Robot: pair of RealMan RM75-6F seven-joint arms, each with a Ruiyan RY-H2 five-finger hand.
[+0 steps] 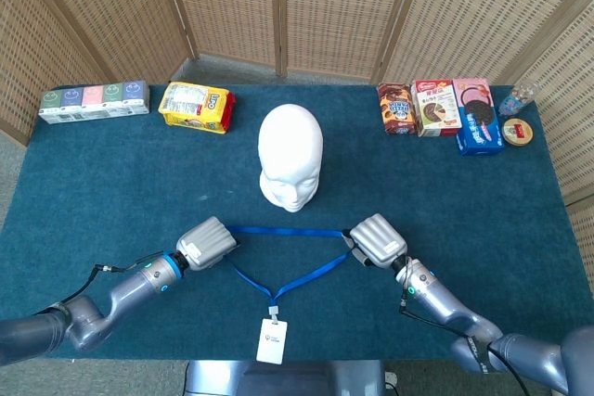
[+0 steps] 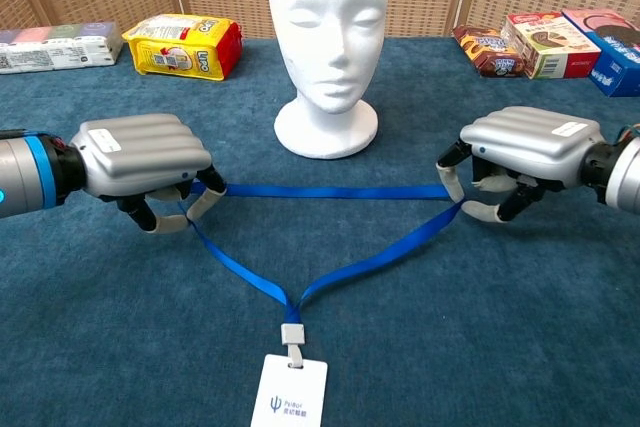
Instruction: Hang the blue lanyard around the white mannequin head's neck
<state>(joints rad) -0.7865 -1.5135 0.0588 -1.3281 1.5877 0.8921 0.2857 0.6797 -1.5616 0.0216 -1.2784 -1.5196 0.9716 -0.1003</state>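
The white mannequin head (image 1: 290,157) (image 2: 327,37) stands upright at mid-table, facing me. In front of it the blue lanyard (image 1: 286,232) (image 2: 320,190) is stretched into a triangle, its white badge (image 1: 271,340) (image 2: 289,393) hanging toward the near edge. My left hand (image 1: 206,243) (image 2: 142,159) grips the strap's left corner with its fingers curled around it. My right hand (image 1: 376,240) (image 2: 522,155) pinches the right corner the same way. Both hands are level, just above the cloth, either side of the head's base.
A yellow snack bag (image 1: 195,107) and a row of small cartons (image 1: 93,103) lie at the back left. Cookie boxes (image 1: 438,110), a small bottle (image 1: 517,99) and a round tin (image 1: 518,133) stand at the back right. Wicker screens close the far side.
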